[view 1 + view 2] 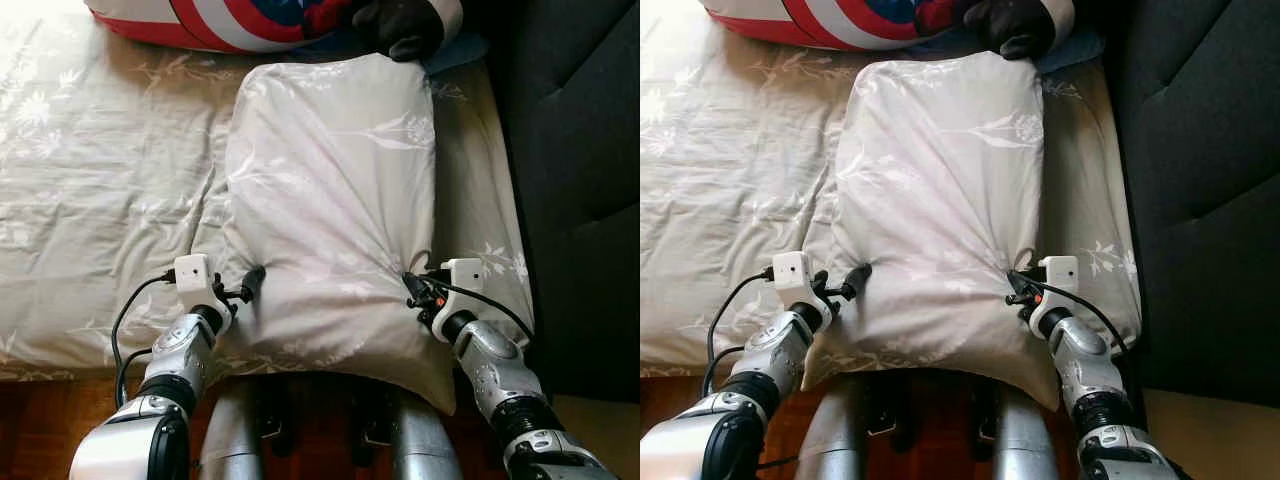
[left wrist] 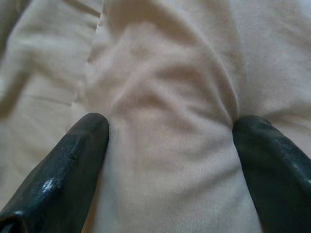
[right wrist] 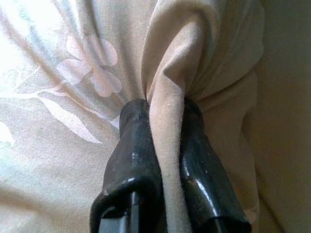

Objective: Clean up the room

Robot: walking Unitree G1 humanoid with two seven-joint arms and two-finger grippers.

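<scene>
1. My right gripper [image 3: 167, 126] is pinched tight on a fold of the pillow [image 1: 330, 210], at its right edge
2. My left gripper [image 2: 170, 141] is spread wide – fingers pressed against the pillow's near left edge with cloth between them, nothing caught yet
3. The pillow lies lengthwise on the bed [image 1: 90, 200], its near end overhanging the edge, its far end by a red, white and blue cushion [image 1: 230, 20]
4. Step in hand, I judge – gripping both corners; next the left must close on fabric before any lift
</scene>
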